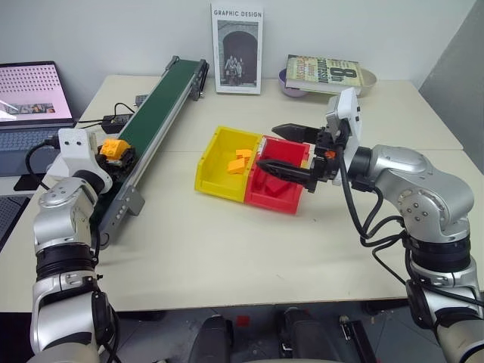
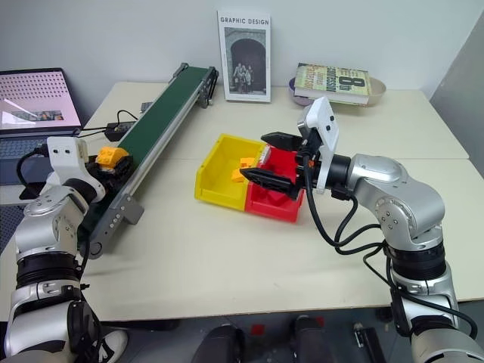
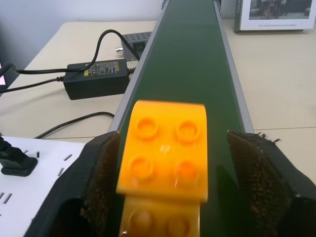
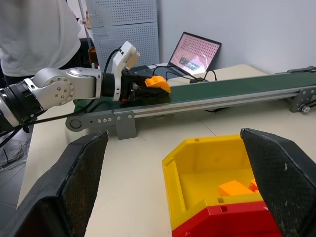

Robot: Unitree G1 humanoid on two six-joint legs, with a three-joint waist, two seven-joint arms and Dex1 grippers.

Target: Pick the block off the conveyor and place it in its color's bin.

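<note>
The orange-yellow studded block lies at the near end of the dark-green conveyor. My left gripper is level along the belt and straddles it. One pad is at the block's side, while the other pad stands a gap away. My right gripper hovers open and empty above the joined bins, pointing left. The yellow bin holds a few orange pieces, with the red bin attached on its right.
A laptop sits left of the belt, with a black power adapter and cables beside it. A standing book and a book on a bowl are at the table's back. A person stands beyond the conveyor's near end.
</note>
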